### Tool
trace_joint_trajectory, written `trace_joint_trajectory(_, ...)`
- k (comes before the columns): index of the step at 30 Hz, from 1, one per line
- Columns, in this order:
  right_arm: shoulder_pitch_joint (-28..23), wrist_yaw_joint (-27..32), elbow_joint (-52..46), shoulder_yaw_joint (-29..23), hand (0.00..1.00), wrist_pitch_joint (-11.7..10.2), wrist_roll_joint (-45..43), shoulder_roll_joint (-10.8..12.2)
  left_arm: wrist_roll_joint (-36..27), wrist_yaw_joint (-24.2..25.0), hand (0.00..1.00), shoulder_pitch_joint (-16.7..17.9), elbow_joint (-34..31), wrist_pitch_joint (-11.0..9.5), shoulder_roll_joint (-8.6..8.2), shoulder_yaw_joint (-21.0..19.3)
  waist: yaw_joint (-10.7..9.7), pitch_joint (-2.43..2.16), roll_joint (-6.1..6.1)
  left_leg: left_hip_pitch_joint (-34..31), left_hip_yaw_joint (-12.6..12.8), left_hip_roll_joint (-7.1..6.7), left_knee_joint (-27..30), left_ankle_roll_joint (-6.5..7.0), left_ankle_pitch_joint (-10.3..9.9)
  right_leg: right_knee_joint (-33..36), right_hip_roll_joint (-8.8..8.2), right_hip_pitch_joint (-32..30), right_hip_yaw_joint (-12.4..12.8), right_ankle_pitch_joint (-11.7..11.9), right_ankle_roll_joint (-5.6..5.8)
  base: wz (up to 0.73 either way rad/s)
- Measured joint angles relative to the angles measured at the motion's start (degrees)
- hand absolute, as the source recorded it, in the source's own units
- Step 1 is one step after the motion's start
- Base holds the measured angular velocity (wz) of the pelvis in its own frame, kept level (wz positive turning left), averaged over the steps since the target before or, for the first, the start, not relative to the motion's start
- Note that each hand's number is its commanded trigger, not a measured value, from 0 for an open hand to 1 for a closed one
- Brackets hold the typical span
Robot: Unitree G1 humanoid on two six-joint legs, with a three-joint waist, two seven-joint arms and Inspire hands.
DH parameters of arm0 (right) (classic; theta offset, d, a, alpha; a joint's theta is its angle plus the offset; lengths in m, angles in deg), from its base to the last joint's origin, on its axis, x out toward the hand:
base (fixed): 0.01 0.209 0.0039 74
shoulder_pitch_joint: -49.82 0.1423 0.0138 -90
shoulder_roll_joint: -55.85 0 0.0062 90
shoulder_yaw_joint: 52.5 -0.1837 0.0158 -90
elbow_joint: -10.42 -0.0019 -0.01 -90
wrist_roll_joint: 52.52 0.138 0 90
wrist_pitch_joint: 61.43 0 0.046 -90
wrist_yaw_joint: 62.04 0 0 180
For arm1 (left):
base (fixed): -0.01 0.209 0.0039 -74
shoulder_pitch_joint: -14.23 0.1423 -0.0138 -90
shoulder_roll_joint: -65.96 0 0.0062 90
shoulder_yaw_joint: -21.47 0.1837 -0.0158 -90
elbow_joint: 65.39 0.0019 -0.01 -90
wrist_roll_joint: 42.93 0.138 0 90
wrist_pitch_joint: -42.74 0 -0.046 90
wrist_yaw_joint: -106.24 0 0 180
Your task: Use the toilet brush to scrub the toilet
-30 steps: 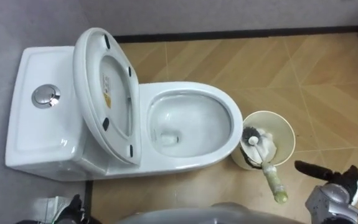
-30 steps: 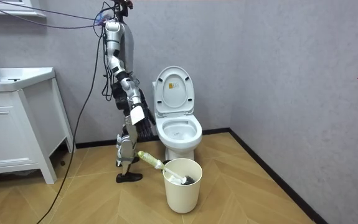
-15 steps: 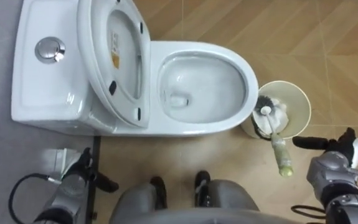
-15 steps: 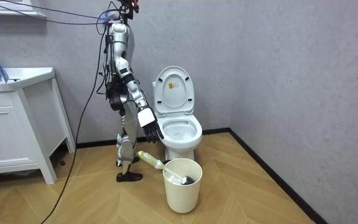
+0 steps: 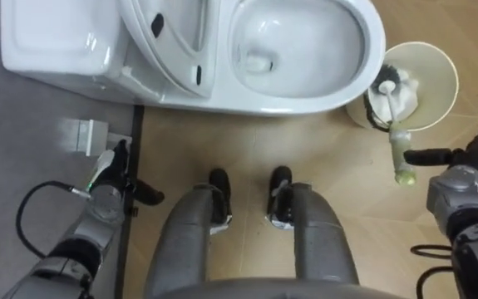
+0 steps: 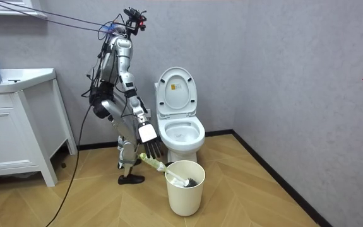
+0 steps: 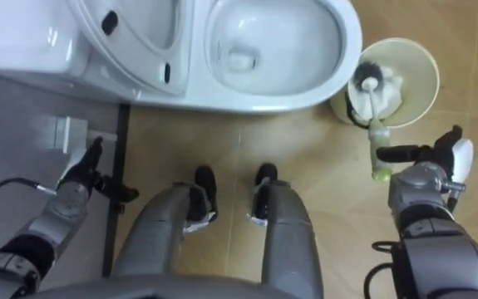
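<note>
1. The robot stands bent over next to the white toilet (image 5: 305, 93), which has its lid up.
2. The toilet brush with a pale green handle (image 5: 399, 149) leans in the round cream bin (image 5: 448, 66) beside the bowl.
3. The right hand (image 5: 456, 181) is open, with straight fingers just beside the handle's end.
4. The left hand (image 5: 105, 193) hangs open near the grey wall (image 5: 22, 149).

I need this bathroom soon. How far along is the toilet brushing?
Done: the seat is raised, the bowl exposed. In hand: nothing yet; the open right hand points at the handle of the brush, which leans out of the bucket. The left hand hangs idle. Left: grasping the brush and all the scrubbing.
</note>
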Motion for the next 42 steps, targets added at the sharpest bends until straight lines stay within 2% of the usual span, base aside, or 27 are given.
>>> trace_joint_trajectory(1,0.3,-0.2,0.0,0.0,0.00,0.0,0.0,-0.1,0.0,-0.2,0.00,-0.5,0.0,-0.1,0.02,0.0,0.1,0.01,-0.02,-0.9,0.0,0.05,0.5,0.01,-0.1,0.5,0.01,-0.9,0.1,0.0,-0.05,0.05)
trace_joint_trajectory(5,3.6,-0.7,0.0,0.0,0.00,0.0,0.1,-0.2,-1.6,-2.2,0.00,-2.8,-0.1,-1.0,0.03,1.2,0.1,0.65,0.20,-6.9,-0.7,0.56,4.8,-0.09,-1.1,3.6,0.10,-6.2,-0.2,-0.4,-0.54,-0.02)
trace_joint_trajectory(9,5.5,-0.9,0.1,0.0,0.00,-0.1,1.2,-0.4,-3.1,-3.3,0.00,-4.3,-0.1,-1.3,-0.02,2.4,0.1,0.77,0.24,-10.6,-0.9,0.45,6.8,0.06,-1.2,5.7,-0.25,-9.8,-0.3,-0.7,-0.56,0.05)
trace_joint_trajectory(15,7.8,-2.6,-0.1,1.3,0.00,-0.1,8.5,-1.4,-4.5,-5.3,0.00,-7.1,-0.1,-1.8,0.16,2.7,0.3,0.78,0.23,-14.2,-0.9,0.47,9.2,0.41,-1.5,8.1,-0.80,-13.3,-0.5,-1.1,-0.72,0.03)
trace_joint_trajectory(20,8.6,-3.4,-0.7,2.0,0.00,-0.1,11.6,-2.5,-4.5,-6.6,0.00,-7.2,-1.1,-1.9,0.80,3.2,0.3,0.78,0.31,-15.7,-0.7,1.30,11.3,0.65,-2.3,9.0,-0.33,-14.6,-0.4,-1.2,-0.70,-0.08)
trace_joint_trajectory(27,8.6,-4.5,-2.8,2.0,0.00,-0.1,14.3,-4.6,-4.4,-8.6,0.00,-7.1,-5.1,-1.8,2.16,3.2,0.3,0.75,0.34,-18.1,0.5,1.27,13.9,1.16,-3.1,12.5,-1.11,-17.9,0.6,-1.9,-0.68,-0.01)
trace_joint_trajectory(36,8.3,-5.9,-1.0,2.2,0.00,0.1,18.6,-4.7,-4.5,-8.6,0.00,-6.8,-6.3,-1.4,2.41,3.7,0.3,0.73,0.42,-20.2,0.8,1.18,16.4,1.02,-3.5,16.0,-1.79,-20.4,0.7,-3.0,-1.20,0.03)
trace_joint_trajectory(42,8.1,-8.3,1.4,2.3,0.00,0.2,20.1,-4.7,-4.5,-8.3,0.00,-8.1,-6.3,-1.1,2.43,3.6,0.3,0.73,0.69,-22.0,0.8,1.18,16.7,0.67,-3.5,16.8,-1.99,-22.3,0.6,-3.2,-1.58,0.03)
